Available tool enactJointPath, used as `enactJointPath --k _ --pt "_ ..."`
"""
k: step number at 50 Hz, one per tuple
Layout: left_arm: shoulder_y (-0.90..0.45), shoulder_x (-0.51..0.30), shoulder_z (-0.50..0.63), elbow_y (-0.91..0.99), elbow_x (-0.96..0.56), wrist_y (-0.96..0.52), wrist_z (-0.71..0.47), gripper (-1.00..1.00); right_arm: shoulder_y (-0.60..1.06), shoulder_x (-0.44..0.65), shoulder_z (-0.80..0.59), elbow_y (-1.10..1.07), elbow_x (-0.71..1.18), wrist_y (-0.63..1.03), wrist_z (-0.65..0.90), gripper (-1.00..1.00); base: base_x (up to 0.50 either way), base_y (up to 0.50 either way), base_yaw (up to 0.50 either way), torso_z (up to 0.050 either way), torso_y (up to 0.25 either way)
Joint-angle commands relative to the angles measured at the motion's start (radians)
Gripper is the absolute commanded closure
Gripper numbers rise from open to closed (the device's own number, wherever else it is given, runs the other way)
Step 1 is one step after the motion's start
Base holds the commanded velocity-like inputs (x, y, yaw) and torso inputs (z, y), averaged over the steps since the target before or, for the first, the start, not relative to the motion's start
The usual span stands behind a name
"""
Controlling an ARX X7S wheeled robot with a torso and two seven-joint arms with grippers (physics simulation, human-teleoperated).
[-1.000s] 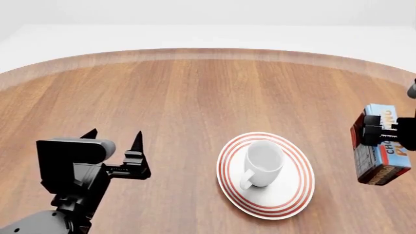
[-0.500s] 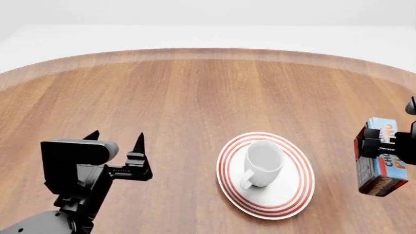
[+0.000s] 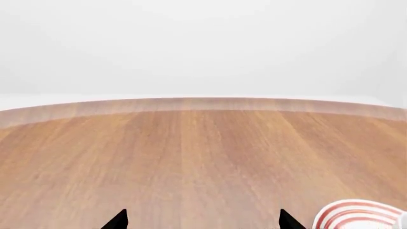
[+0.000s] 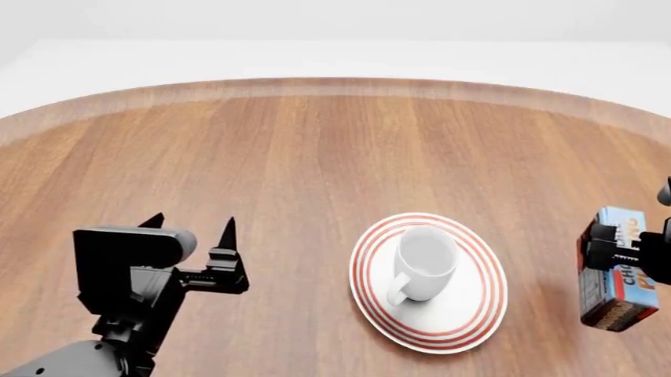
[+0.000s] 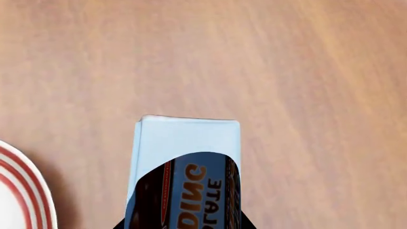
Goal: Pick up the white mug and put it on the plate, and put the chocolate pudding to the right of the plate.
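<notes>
The white mug [image 4: 423, 264] stands upright on the plate [image 4: 461, 322], a round white plate with red rings, in the head view. My right gripper [image 4: 618, 251] is shut on the chocolate pudding [image 4: 620, 269], a blue and brown carton held upright to the right of the plate, low over the table. In the right wrist view the pudding [image 5: 186, 174] fills the space between the jaws, with the plate's rim [image 5: 25, 191] beside it. My left gripper [image 4: 188, 228] is open and empty, left of the plate. The plate's edge [image 3: 356, 214] shows in the left wrist view.
The round wooden table [image 4: 314, 149] stretches away to a curved far edge, with a white floor beyond. My left arm's black body [image 4: 121, 275] stands at the near left.
My right gripper has lowered the pudding toward the table, slightly nearer me, right of the plate. My left gripper has drifted a little down and right, still open.
</notes>
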Motion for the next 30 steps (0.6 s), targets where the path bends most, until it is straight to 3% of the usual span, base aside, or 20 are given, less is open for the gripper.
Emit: enactJointPath --k 1,30 --pt "0.000 0.007 0.000 -0.004 0.001 -0.008 -0.001 -1.00 -0.046 -0.009 0.010 0.029 -0.009 -0.027 -0.020 1.00 0.00 0.00 0.00 0.000 0.000" --pt "0.012 0.014 -0.001 -0.013 0.003 -0.008 0.002 -1.00 -0.154 -0.065 0.018 0.143 0.005 -0.075 -0.067 1.00 0.00 0.00 0.00 0.000 0.000"
